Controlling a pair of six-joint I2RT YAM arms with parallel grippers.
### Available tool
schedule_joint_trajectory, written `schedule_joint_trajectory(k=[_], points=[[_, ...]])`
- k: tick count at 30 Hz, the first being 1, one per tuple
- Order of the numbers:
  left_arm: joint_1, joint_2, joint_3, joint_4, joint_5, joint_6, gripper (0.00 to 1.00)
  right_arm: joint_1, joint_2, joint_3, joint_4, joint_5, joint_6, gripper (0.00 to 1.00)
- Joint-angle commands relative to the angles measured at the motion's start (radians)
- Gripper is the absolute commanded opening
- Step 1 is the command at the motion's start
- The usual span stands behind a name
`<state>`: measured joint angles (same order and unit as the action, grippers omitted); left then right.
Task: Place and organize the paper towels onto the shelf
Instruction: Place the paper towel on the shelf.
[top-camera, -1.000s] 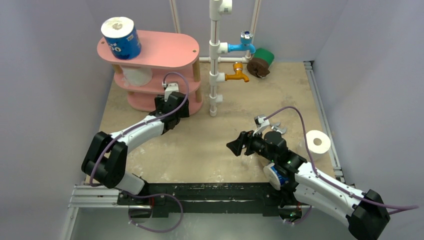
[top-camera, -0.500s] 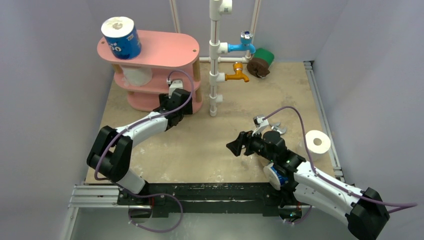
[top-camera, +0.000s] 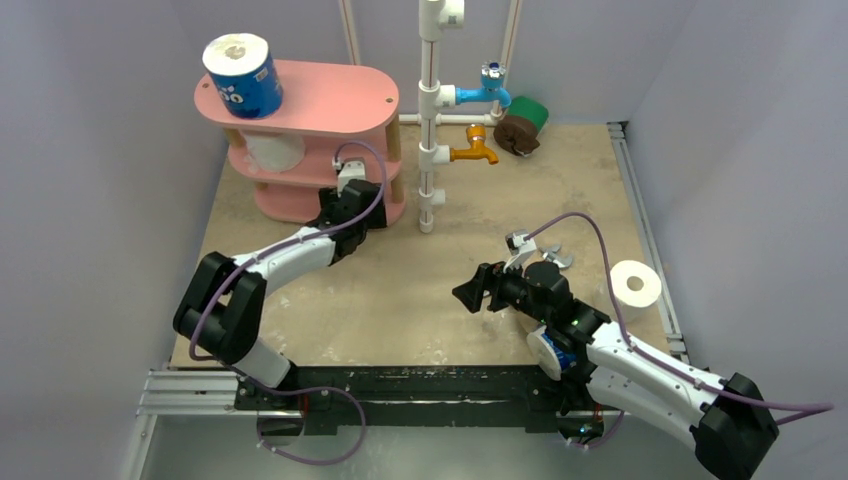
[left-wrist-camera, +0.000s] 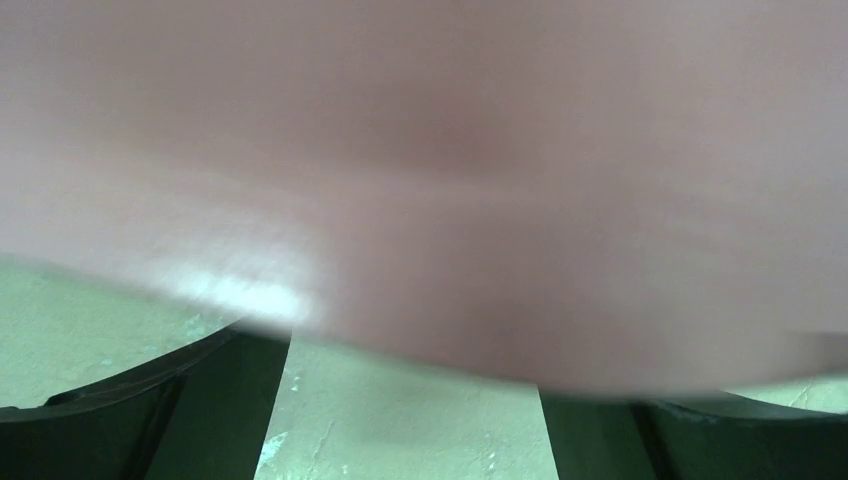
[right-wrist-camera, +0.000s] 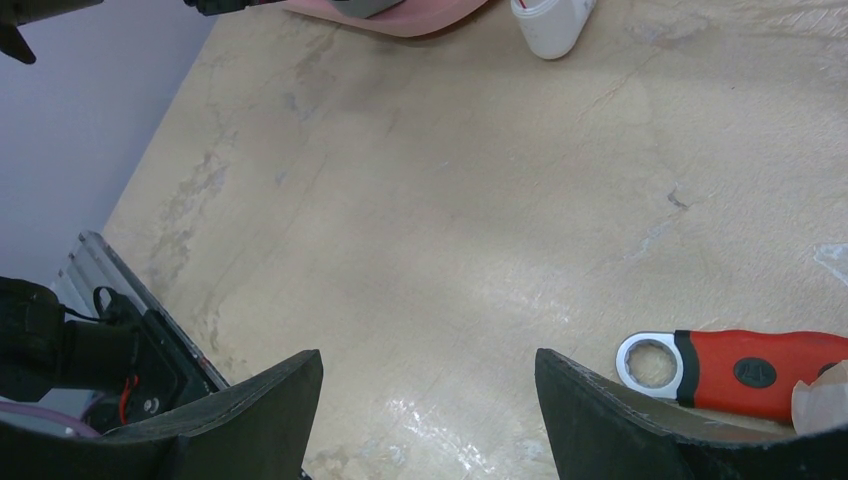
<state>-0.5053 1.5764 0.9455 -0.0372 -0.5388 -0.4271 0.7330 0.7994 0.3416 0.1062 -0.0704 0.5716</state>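
The left gripper (left-wrist-camera: 415, 420) was close up to the pink shelf (top-camera: 320, 100), jaws wide and empty. The right gripper (right-wrist-camera: 430, 420) hovered over the table (right-wrist-camera: 400, 200), also spread, holding nothing. The left arm was still moving at the shelf. The bare white roll (top-camera: 636, 285) still stood near the table's right edge. A blue printed roll (top-camera: 241, 75) stood upright on the top tier, and a second white roll (top-camera: 272, 150) sat on the middle tier.

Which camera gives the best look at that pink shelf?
The top external view: the pink shelf stands whole, all three tiers. The left wrist sees only a close pink blur; the right wrist, a sliver at the frame's top.
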Motion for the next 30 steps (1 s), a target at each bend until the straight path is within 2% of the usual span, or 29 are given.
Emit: schedule_joint_trajectory(k=[1, 4, 8, 14, 20, 25, 30], points=[[0.006, -0.115, -0.087, 0.112, -0.042, 0.008, 0.89, 0.002, 0.003, 0.015, 0.041, -0.003, -0.016, 0.78], [0.018, -0.192, -0.168, 0.154, -0.033, 0.01, 0.91, 0.003, 0.001, 0.014, 0.043, -0.003, -0.016, 0.78], [0.076, -0.283, -0.28, 0.226, 0.075, -0.058, 0.92, 0.002, -0.003, 0.014, 0.041, -0.002, -0.016, 0.78], [0.172, -0.41, -0.485, 0.427, 0.223, -0.223, 0.9, 0.002, -0.021, 0.011, 0.036, 0.0, -0.016, 0.78], [0.253, -0.502, -0.689, 0.607, 0.29, -0.433, 0.88, 0.003, -0.02, 0.009, 0.042, -0.004, -0.015, 0.78], [0.354, -0.468, -0.761, 0.758, 0.353, -0.647, 0.85, 0.002, -0.017, 0.008, 0.046, -0.011, -0.012, 0.78], [0.42, -0.264, -0.81, 1.131, 0.419, -0.807, 0.83, 0.002, -0.027, 0.007, 0.042, -0.009, -0.014, 0.78]])
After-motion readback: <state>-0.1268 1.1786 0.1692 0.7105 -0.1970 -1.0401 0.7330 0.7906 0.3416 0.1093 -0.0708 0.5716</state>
